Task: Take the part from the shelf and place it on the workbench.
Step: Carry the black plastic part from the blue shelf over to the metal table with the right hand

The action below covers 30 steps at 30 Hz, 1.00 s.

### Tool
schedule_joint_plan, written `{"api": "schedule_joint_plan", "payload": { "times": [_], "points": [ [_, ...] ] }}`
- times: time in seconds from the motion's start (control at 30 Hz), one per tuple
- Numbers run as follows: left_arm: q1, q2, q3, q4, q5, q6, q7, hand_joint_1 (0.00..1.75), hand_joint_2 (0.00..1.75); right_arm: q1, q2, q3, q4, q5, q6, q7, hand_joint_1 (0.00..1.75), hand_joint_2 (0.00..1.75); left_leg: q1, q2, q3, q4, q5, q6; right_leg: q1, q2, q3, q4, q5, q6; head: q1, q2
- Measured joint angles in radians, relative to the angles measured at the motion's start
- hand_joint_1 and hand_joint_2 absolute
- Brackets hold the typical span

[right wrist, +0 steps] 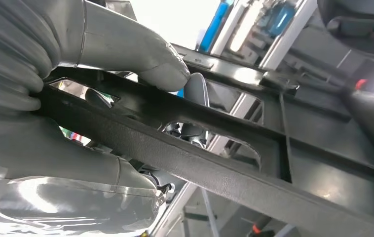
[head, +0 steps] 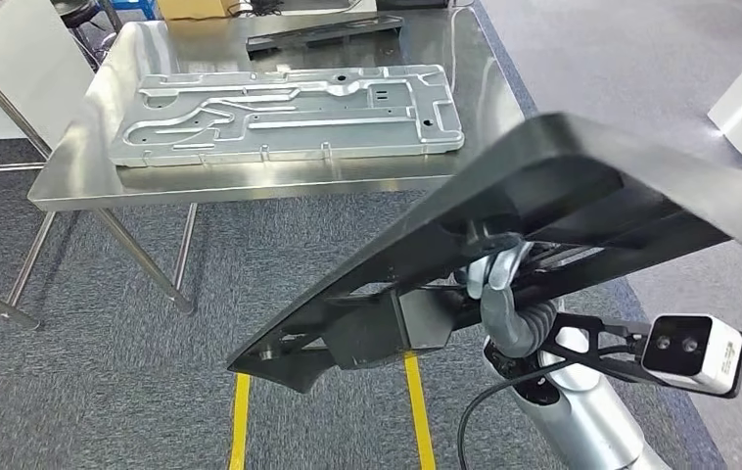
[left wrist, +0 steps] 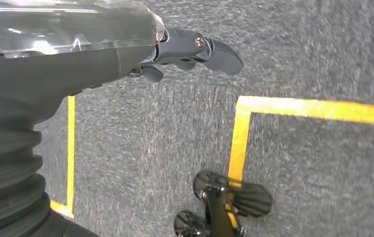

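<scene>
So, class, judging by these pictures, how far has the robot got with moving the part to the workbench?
Done: the long black plastic frame part is off the shelf, gripped by the right hand. In hand: it is carried tilted above the grey carpet, short of the steel workbench, which already bears a silver stamped metal panel. The left hand hangs with nothing in it. Left: reaching the bench and setting the part down.

My grey right hand (head: 500,294) gripped the black part (head: 543,225); the workbench (head: 83,166) was silver, the floor tape (head: 416,411) yellow.
</scene>
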Motion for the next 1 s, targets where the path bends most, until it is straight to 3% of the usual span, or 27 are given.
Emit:
{"api": "schedule_joint_plan", "payload": {
  "times": [0.07,0.13,0.17,0.23,0.3,0.33,0.43,0.47,0.5,0.6,0.67,0.73,0.8,0.83,0.87,0.93,1.0],
  "points": [
    [-0.001,0.001,0.000,0.000,-0.001,0.000,0.002,0.00,1.75,0.007,0.003,-0.008,-0.004,0.004,0.005,-0.001,1.66,1.75,0.001,-0.001,0.014,-0.015,-0.006,0.011,-0.002,0.000,0.005,0.005,0.001,0.011,0.000,0.000],
    [-0.001,0.001,0.000,0.000,-0.001,0.000,0.003,0.00,1.75,0.012,0.005,-0.017,-0.010,0.009,0.014,-0.002,1.66,1.75,0.006,-0.001,0.037,-0.026,-0.014,0.024,-0.003,-0.003,-0.014,0.057,-0.012,0.021,0.000,0.000],
    [-0.001,0.001,0.000,0.000,-0.001,0.000,0.004,0.00,1.75,0.015,0.006,-0.021,-0.012,0.012,0.018,-0.002,1.66,1.75,0.007,-0.001,0.047,-0.029,-0.019,0.028,-0.005,-0.004,-0.043,0.110,-0.030,0.025,0.000,0.000],
    [-0.002,0.001,0.000,0.000,-0.002,0.000,0.005,0.00,1.75,0.026,0.008,-0.029,-0.014,0.017,0.029,-0.002,1.66,1.75,0.007,-0.002,0.061,-0.029,-0.033,0.033,-0.007,-0.004,-0.133,0.237,-0.075,0.032,0.000,0.000],
    [-0.001,0.000,0.000,0.000,-0.002,0.000,0.006,0.00,1.75,0.037,0.011,-0.034,-0.014,0.019,0.041,-0.001,1.66,1.75,0.006,-0.003,0.080,-0.029,-0.050,0.032,-0.009,-0.005,-0.197,0.289,-0.085,0.035,0.000,0.000],
    [0.000,0.000,0.000,0.000,-0.002,0.001,0.007,0.00,1.75,0.040,0.013,-0.037,-0.014,0.020,0.047,-0.001,1.66,1.75,0.006,-0.003,0.093,-0.029,-0.059,0.030,-0.010,-0.005,-0.204,0.263,-0.060,0.035,0.000,0.000],
    [-0.001,0.000,0.000,0.000,-0.003,0.001,0.007,0.00,1.75,0.044,0.019,-0.049,-0.013,0.023,0.060,-0.001,1.66,1.75,0.005,-0.004,0.132,-0.030,-0.093,0.020,-0.006,-0.009,-0.165,0.078,0.082,0.023,0.001,0.000],
    [-0.003,0.000,0.000,0.000,-0.004,0.001,0.007,0.00,1.75,0.044,0.022,-0.051,-0.014,0.024,0.062,-0.001,1.66,1.75,0.004,-0.004,0.139,-0.032,-0.103,0.014,-0.003,-0.010,-0.154,0.041,0.106,0.017,0.001,0.000],
    [-0.004,0.000,0.000,0.000,-0.005,0.001,0.008,0.00,1.75,0.045,0.025,-0.054,-0.014,0.025,0.064,-0.001,1.66,1.75,0.003,-0.004,0.147,-0.033,-0.109,0.008,-0.001,-0.010,-0.149,0.023,0.114,0.011,0.001,0.000],
    [-0.008,0.001,0.000,0.000,-0.011,0.001,0.008,0.00,1.75,0.046,0.033,-0.059,-0.016,0.028,0.065,-0.001,1.66,1.75,0.003,-0.002,0.168,-0.017,-0.115,-0.010,-0.003,-0.004,-0.123,0.015,0.098,-0.008,0.001,0.000],
    [-0.010,0.000,0.000,0.000,-0.012,0.002,0.008,0.00,1.75,0.046,0.039,-0.059,-0.019,0.028,0.065,-0.001,1.66,1.75,0.006,-0.002,0.126,0.069,-0.130,-0.018,-0.006,-0.005,-0.095,0.010,0.084,-0.019,0.001,0.000],
    [-0.011,0.000,0.000,0.000,-0.013,0.003,0.008,0.00,1.75,0.048,0.044,-0.060,-0.020,0.029,0.065,-0.001,1.66,1.75,0.010,-0.002,0.035,0.200,-0.175,-0.025,-0.006,-0.005,-0.075,0.009,0.066,-0.024,0.001,0.000],
    [-0.009,0.000,0.000,0.000,-0.013,0.003,0.009,0.00,1.75,0.051,0.047,-0.060,-0.020,0.029,0.065,0.000,1.66,1.75,0.012,-0.002,-0.038,0.264,-0.217,-0.032,-0.006,-0.002,-0.054,0.009,0.047,-0.024,0.001,0.000],
    [-0.007,0.000,0.000,0.000,-0.014,0.003,0.010,0.00,1.75,0.052,0.048,-0.060,-0.020,0.028,0.065,0.002,1.66,1.75,0.013,-0.002,-0.053,0.249,-0.212,-0.032,-0.006,0.001,-0.041,0.009,0.036,-0.023,0.001,0.000],
    [-0.004,0.001,0.000,0.000,-0.016,0.003,0.011,0.00,1.75,0.053,0.049,-0.060,-0.020,0.025,0.066,0.004,1.66,1.75,0.015,-0.002,-0.056,0.206,-0.183,-0.031,-0.006,0.004,-0.026,0.009,0.025,-0.021,0.001,0.000],
    [0.002,0.001,0.001,0.000,-0.019,0.004,0.011,0.00,1.75,0.054,0.053,-0.061,-0.019,0.017,0.070,0.007,1.66,1.75,0.014,-0.007,-0.044,0.085,-0.064,-0.025,-0.005,0.010,0.002,0.009,0.001,-0.014,0.001,0.000],
    [0.004,0.002,0.001,0.000,-0.021,0.004,0.012,0.00,1.75,0.055,0.057,-0.062,-0.019,0.011,0.072,0.008,1.66,1.75,0.009,-0.011,-0.033,0.019,0.011,-0.016,-0.003,0.017,0.018,0.010,-0.017,-0.003,0.001,0.000]
  ]
}}
